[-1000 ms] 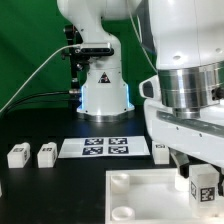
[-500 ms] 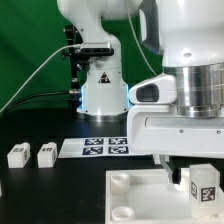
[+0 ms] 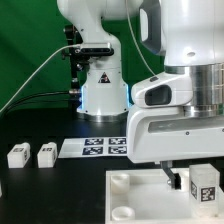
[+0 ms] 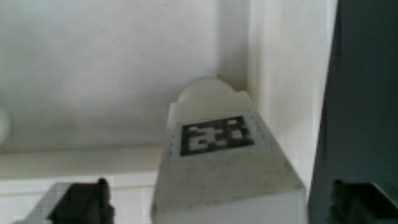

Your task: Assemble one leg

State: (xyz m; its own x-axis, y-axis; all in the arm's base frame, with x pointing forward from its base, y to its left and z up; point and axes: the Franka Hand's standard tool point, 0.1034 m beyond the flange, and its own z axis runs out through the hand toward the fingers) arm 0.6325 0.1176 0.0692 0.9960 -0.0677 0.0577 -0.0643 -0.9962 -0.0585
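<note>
Wrist view shows the small white plastic block-like leg [image 4: 221,150] with a black-and-white tag standing between the gripper [image 4: 221,205] jaws, not gripped, over the large white square panel [image 3: 135,200]

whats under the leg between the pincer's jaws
The large white panel lies below the leg between the pincer's open jaws. The leg covers its own underside, so whether it touches the panel cannot be seen.
</note>
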